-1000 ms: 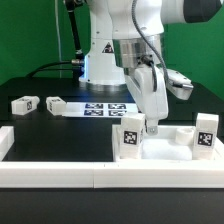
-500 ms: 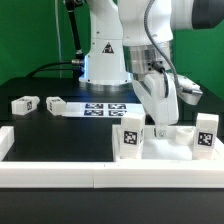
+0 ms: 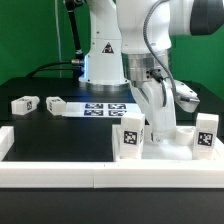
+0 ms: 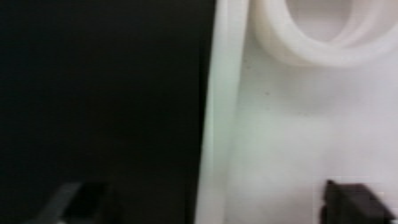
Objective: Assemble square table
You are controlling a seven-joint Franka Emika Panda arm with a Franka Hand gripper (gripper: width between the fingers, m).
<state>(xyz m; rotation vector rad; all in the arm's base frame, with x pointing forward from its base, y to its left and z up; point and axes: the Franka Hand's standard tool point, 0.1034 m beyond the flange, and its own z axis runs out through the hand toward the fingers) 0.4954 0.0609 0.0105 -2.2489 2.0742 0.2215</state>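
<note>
Square table top (image 3: 176, 152) sits on the desk (image 3: 70, 135) at its front edge, toward the front corner on the exterior view's right. It's just behind the white border rail (image 3: 60, 172) that runs along that edge, tray side up, raised rim showing. Two tagged legs stand upright at it: inner leg block (image 3: 131, 138) at the top's corner nearer the desk's middle, outer leg block (image 3: 207, 131) at the corner on the exterior view's right. Can't tell if either is seated in a socket or just standing there. Gripper (image 3: 163, 130) is down between those two, low over the top, with the arm coming in steeply from above. In the wrist view the gripper (image 4: 214, 205) is released: fingers (image 4: 71, 200) are spread wide and straddle the rim edge of the square table top (image 4: 302, 120), one fingertip over black desk, the other over white plastic, nothing clamped. A round corner socket (image 4: 329, 28) shows beyond the fingertips, blurred. Further back, toward the desk's edge on the exterior view's left, the far loose leg block (image 3: 24, 103) and near loose leg block (image 3: 55, 103) lie on their sides, well apart from the top. The marker board (image 3: 107, 108) lies flat just beside the near loose leg block, in front of the robot base (image 3: 100, 60) at the desk's back edge.
</note>
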